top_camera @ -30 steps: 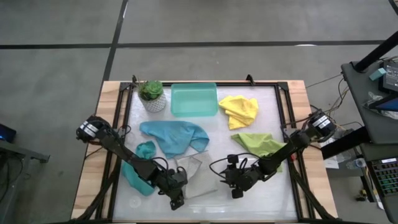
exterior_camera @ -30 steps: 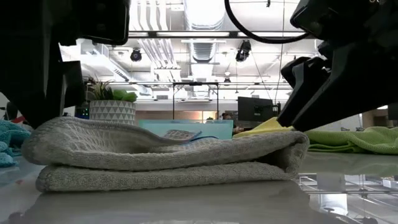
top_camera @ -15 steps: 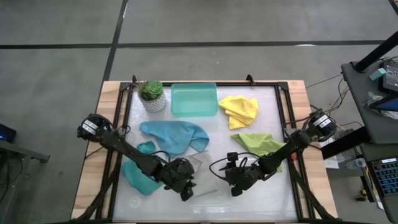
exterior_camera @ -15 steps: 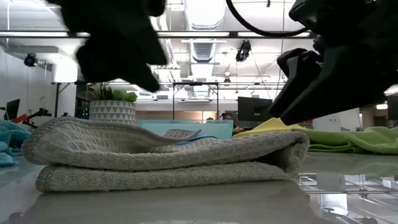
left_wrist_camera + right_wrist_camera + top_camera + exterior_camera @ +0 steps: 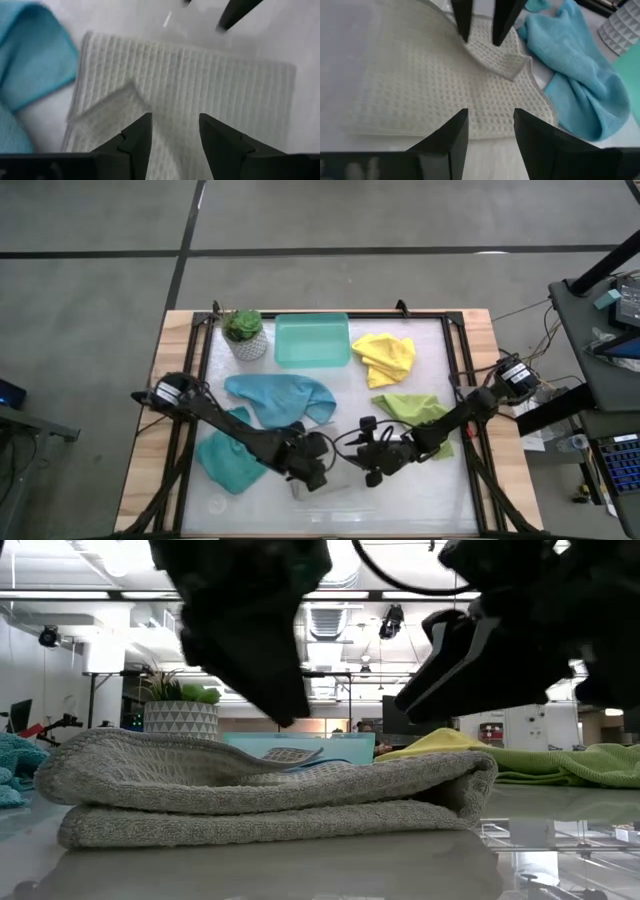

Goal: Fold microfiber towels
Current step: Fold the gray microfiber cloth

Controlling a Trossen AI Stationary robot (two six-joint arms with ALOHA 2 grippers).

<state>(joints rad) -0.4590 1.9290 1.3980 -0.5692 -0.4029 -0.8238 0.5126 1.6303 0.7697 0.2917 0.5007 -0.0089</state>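
Note:
A light grey towel (image 5: 270,790) lies folded double on the table near the front edge, its fold toward the right; a small corner flap (image 5: 495,57) rests on top. My left gripper (image 5: 175,120) hovers open just above its middle, pointing steeply down. My right gripper (image 5: 490,115) is open too, slanting in over the towel's right end (image 5: 470,775). Neither touches it in the low view. Two teal-blue towels (image 5: 280,398) (image 5: 228,460), a yellow one (image 5: 385,356) and a lime green one (image 5: 415,410) lie crumpled farther back.
A teal tray (image 5: 312,340) and a potted plant (image 5: 243,333) stand along the far edge. The two grippers are close together over the grey towel, fingertips nearly facing. Bare table shows in front of the towel (image 5: 320,870).
My left gripper has swung from beyond the grey towel's left end toward the right, now over its middle, rising a little and turning. My right gripper has edged left over the towel's right end and rolled. The towel has not moved.

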